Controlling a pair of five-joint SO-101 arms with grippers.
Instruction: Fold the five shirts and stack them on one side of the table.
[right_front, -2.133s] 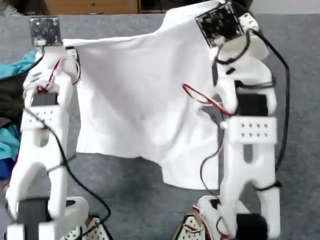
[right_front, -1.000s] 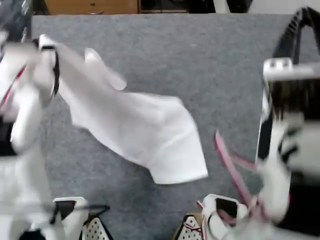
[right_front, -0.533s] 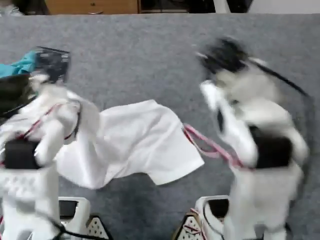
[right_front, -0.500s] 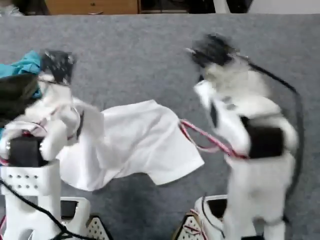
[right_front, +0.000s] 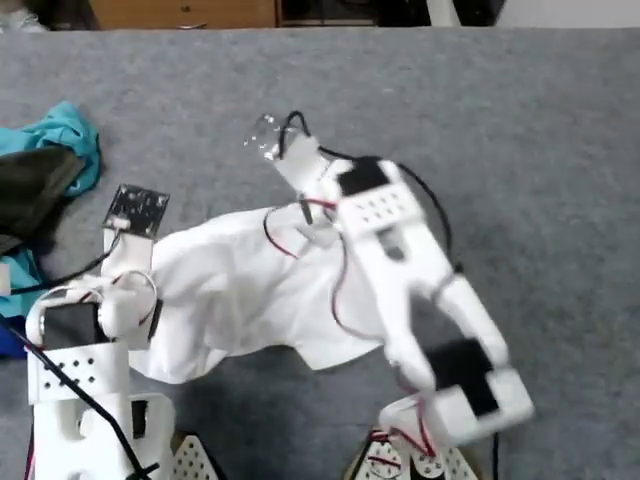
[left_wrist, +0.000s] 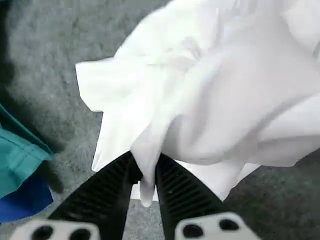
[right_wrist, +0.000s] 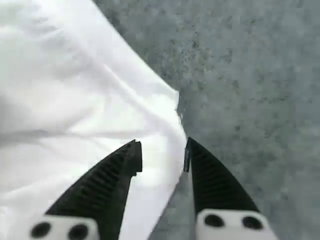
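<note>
White fabric shirt (right_front: 250, 290) lies crumpled on the grey felt-like table surface (right_front: 500, 150), left of centre and toward the front edge; folds bunched, one flat corner toward the arm bases; left gripper (left_wrist: 146, 172) is clenched on a raised fold of the shirt (left_wrist: 215, 90), its black ribbed fingers (left_wrist: 172, 182) pressing the cloth between them; right gripper (right_wrist: 162, 152) is released, jaws apart, poised over the shirt's edge (right_wrist: 65, 100) where the cloth meets bare table (right_wrist: 250, 75); white left arm (right_front: 80, 370) stands at the shirt's left end; white right arm (right_front: 400, 260) extends diagonally across the shirt to its far side; heap of teal garment (right_front: 60, 130), dark garment (right_front: 30, 190) and blue cloth (right_front: 10, 335) lies at the table's left edge, near the shirt.
</note>
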